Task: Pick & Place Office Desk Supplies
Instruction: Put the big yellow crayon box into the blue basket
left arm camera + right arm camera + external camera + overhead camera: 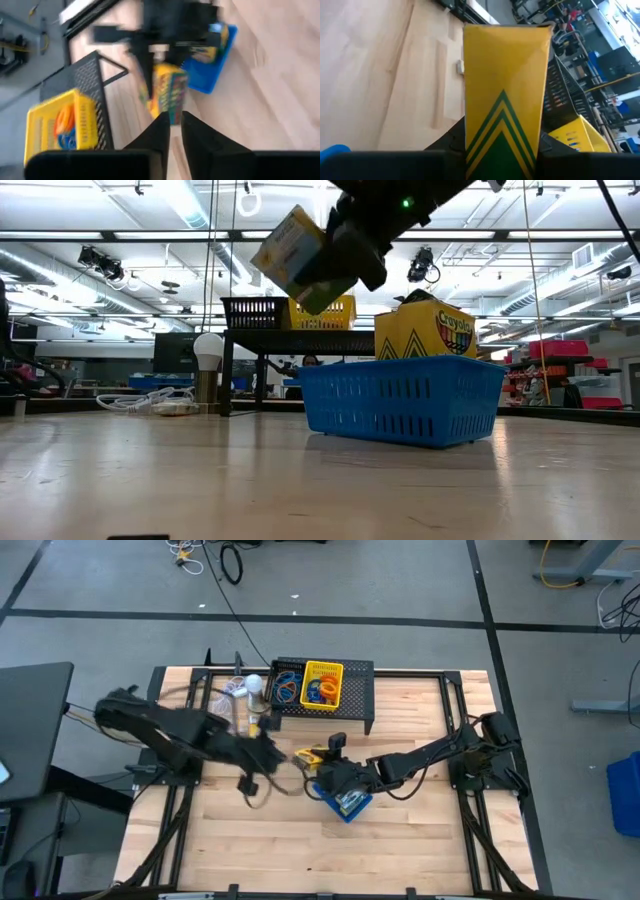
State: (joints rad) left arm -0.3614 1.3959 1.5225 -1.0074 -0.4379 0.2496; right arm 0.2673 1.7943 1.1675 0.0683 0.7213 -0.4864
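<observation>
Low view: a blue tray (400,402) is seen nearest on the wooden table (180,470), with one crayon box (425,332) standing upright inside it. Above and just to the side of that tray, a second crayon box (290,248) is held tilted in the air, clear of the table. It is clamped by the right gripper (325,765); in the right wrist view the box's yellow face with green chevrons is seen gripped between the two dark fingers. The left gripper (172,125) is placed near the middle of the table, pointed at the held box from close by but not touching it. Its fingers (155,135) are parted by a narrow gap, with nothing between them. Farther back, a black stand (358,700) is set at the far edge of the table. On it a yellow tray (323,670) and a black tray (280,668) are placed side by side, both loaded with rubber bands (322,692). A white bulb (208,346) with a cord is seen beside the stand.
</observation>
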